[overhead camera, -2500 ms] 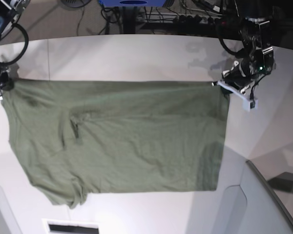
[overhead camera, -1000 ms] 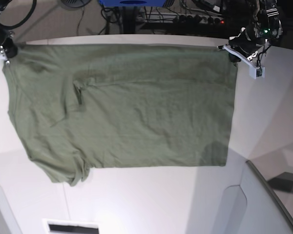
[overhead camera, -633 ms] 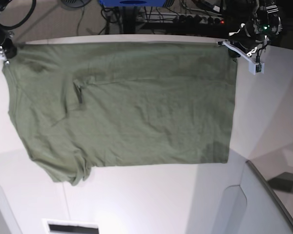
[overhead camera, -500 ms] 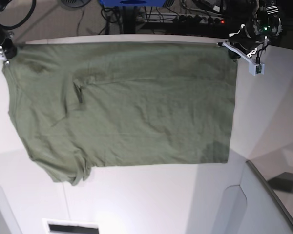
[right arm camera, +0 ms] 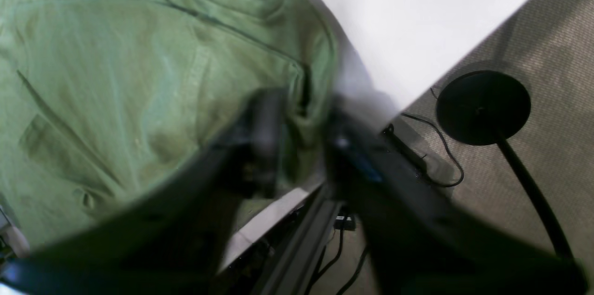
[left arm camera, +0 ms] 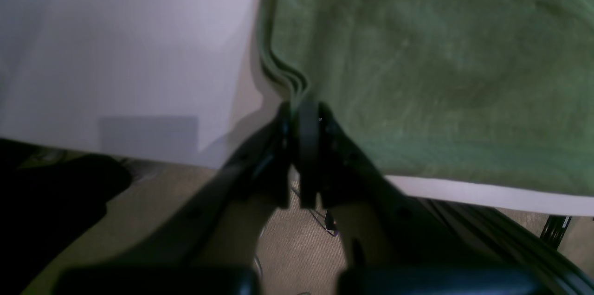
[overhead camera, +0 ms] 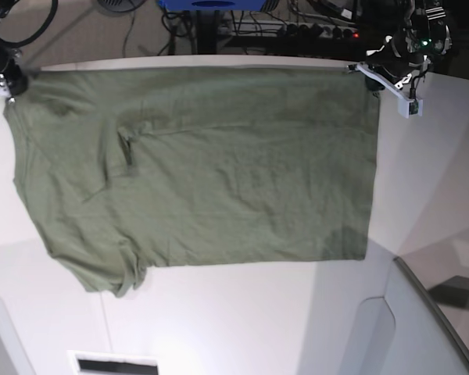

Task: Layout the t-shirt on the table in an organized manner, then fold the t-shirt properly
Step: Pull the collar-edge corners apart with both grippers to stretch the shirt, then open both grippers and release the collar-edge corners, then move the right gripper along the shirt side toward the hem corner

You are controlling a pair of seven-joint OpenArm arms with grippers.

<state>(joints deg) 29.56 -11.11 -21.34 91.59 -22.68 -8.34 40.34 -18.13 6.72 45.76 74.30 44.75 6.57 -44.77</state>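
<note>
Olive-green fabric of the t-shirt (overhead camera: pixel 195 164) is lying spread across the table (overhead camera: pixel 422 180), its upper edge now running along the table's far rim, whereas a few moments earlier that edge was sitting well short of the rim; both arms have been drawing the cloth outward and taut. The left gripper (left arm camera: pixel 304 116) is pinching the hem corner, its jaws pressed together on several stacked layers of cloth just ahead of the fingertips, with the bare table lying to one side of the tool. The right gripper (right arm camera: pixel 299 114) is spreading: its blurred jaws are standing apart, with a bunched shoulder corner of the shirt sitting between them and touching neither firmly, where a second ago it was gripping. In the base view this gripper is barely visible at the frame's upper corner. Judged from this, the laying-out stage is nearing completion, since one corner is being released; the lower sleeve remains rumpled and folding has not begun.
</note>
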